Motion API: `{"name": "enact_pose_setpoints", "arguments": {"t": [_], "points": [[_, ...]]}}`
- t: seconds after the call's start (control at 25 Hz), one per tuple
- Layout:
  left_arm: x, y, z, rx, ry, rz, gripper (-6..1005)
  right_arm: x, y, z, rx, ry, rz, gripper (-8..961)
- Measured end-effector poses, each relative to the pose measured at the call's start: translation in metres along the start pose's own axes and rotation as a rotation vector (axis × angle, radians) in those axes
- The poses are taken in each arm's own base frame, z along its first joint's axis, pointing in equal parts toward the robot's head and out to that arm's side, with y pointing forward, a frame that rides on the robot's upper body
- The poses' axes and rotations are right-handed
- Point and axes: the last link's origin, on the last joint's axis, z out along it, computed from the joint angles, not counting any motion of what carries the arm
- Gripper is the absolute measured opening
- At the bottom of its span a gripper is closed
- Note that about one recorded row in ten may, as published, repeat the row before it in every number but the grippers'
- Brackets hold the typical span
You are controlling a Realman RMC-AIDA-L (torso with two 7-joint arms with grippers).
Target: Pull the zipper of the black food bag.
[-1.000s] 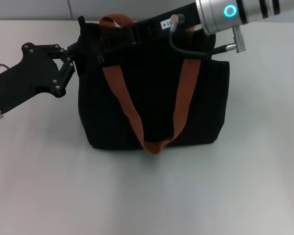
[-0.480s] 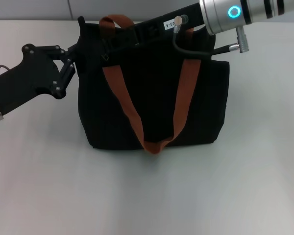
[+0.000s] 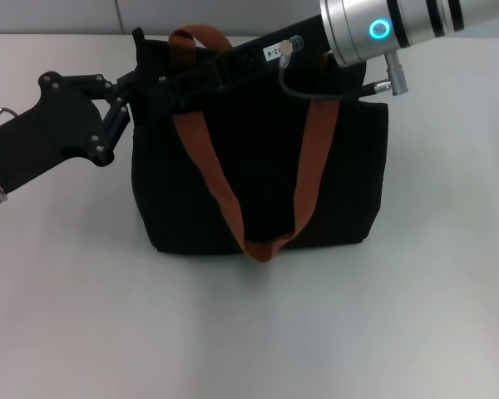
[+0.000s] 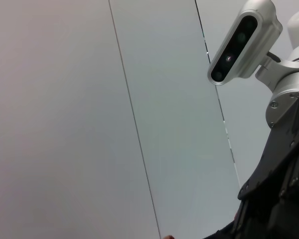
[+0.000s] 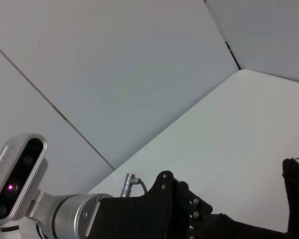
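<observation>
The black food bag (image 3: 266, 174) stands upright in the middle of the white table, with its rust-orange strap handles (image 3: 209, 170) hanging down its front. My left gripper (image 3: 135, 87) is at the bag's upper left corner and is shut on the fabric there. My right arm reaches in from the upper right. It lies along the bag's top edge, and its gripper (image 3: 173, 90) is near the left end of that edge, close to the left gripper. The zipper is hidden behind the right arm and the dark fabric.
The white table (image 3: 333, 332) spreads in front of the bag and to both sides. A grey wall runs along the far edge. The left wrist view shows the right arm's wrist camera (image 4: 239, 42). The right wrist view shows the left arm (image 5: 154, 214).
My right arm has moved only slightly to the left along the bag's top edge, toward the left gripper. The left arm and the bag have hardly moved.
</observation>
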Motion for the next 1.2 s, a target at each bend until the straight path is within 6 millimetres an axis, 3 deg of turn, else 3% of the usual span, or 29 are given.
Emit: {"name": "enact_pose_setpoints", "arguments": {"t": [0.64, 1.2], "points": [[0.001, -0.002, 0.002, 0.004, 0.005, 0.002, 67, 0.001, -0.001, -0.001, -0.008, -0.014, 0.023, 456], [0.003, -0.002, 0.003, -0.003, 0.013, -0.007, 72, 0.001, -0.007, 0.002, 0.035, -0.002, 0.019, 378]]}}
